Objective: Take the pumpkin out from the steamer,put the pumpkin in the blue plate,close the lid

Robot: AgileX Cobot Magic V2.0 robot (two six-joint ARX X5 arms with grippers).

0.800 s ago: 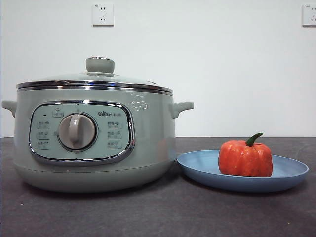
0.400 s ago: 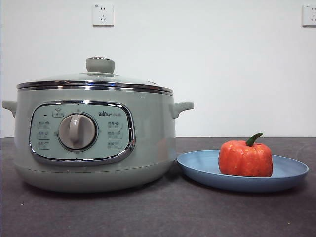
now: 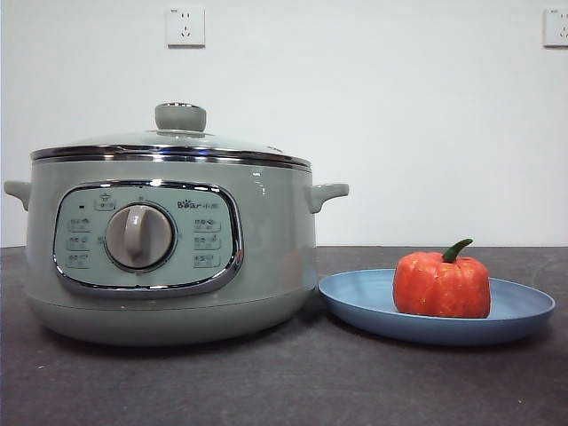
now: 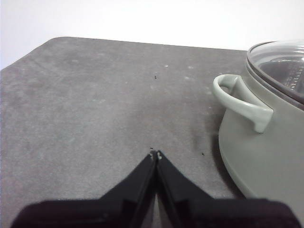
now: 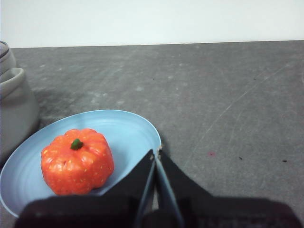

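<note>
Front view: the pale sage-green round steamer [image 3: 169, 253] stood at 9 o'clock, its clear glass lid with green knob [image 3: 180, 118] seated on the rim. The small orange-red ribbed pumpkin [image 3: 441, 284] sat upright in the matte light-blue shallow plate [image 3: 355, 302] at 4 o'clock. No arm was visible.

Left wrist view: left gripper [image 4: 156, 154] jaws pressed together, empty, above the grey table [image 4: 95, 109]; steamer cut off by the frame.

Right wrist view: right gripper [image 5: 156, 152] jaws together, empty, partly hiding the plate's rim.
</note>
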